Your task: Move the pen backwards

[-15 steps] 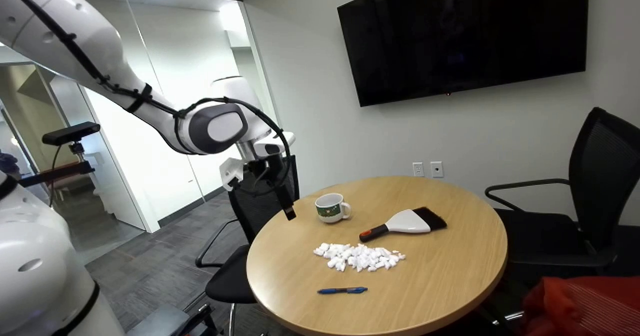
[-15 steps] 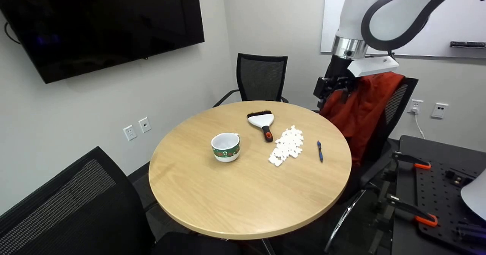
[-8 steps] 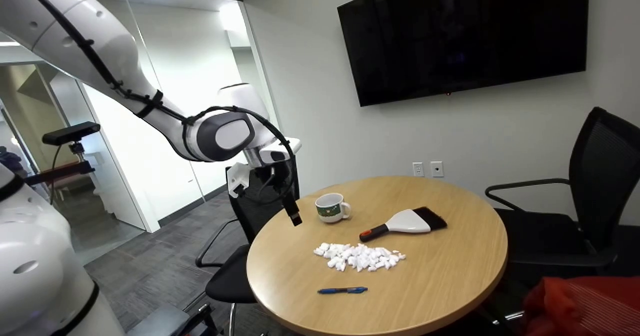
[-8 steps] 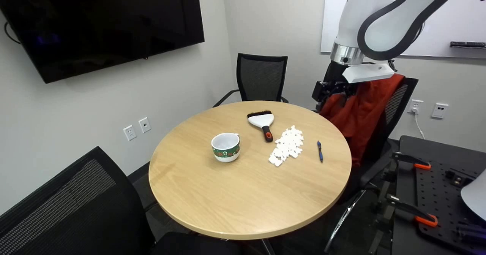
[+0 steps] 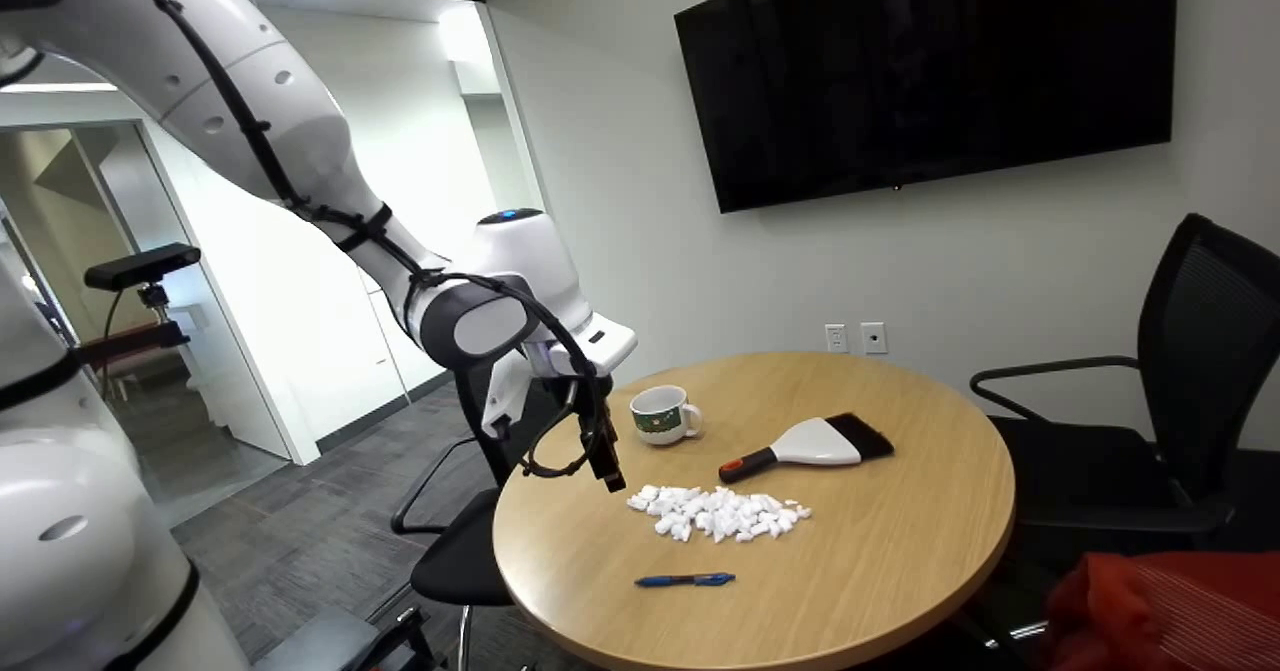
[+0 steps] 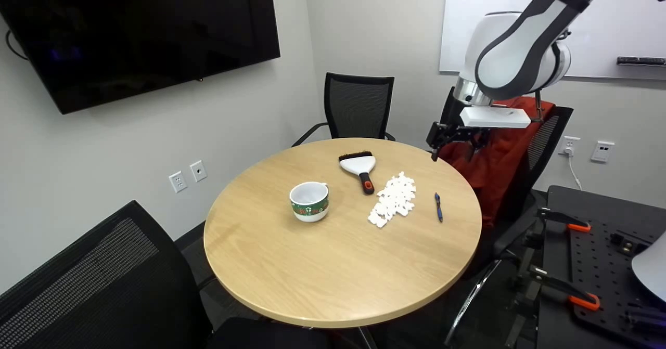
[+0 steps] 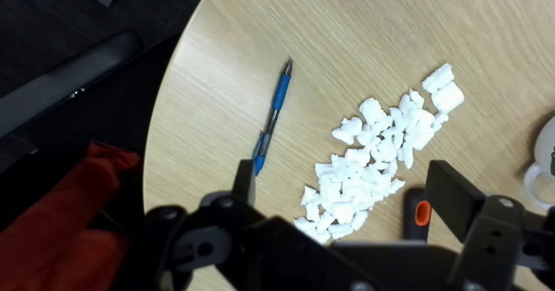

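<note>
The pen is a slim blue pen with a dark middle and lies flat on the round table. It shows in both exterior views (image 5: 685, 580) (image 6: 438, 207), and whole in the wrist view (image 7: 272, 116), its clip end close to the left finger's tip in the picture. My gripper (image 7: 344, 174) is open and empty, with its fingers wide apart. It also shows in both exterior views (image 5: 608, 471) (image 6: 452, 154), held above the table level and apart from the pen. Beneath the gap between the fingers, the wrist view shows white scraps.
A heap of white scraps (image 5: 715, 514) lies beside the pen. A brush with a white body (image 5: 815, 443) and black bristles and a white-green cup (image 5: 658, 417) stand farther on the round table (image 5: 900, 541). Chairs surround it, one with a red cloth (image 6: 484, 167).
The arm and gripper have moved down; in an exterior view they also shifted right, nearer the table and the white scraps. The pen, scraps, brush and cup have not moved.
</note>
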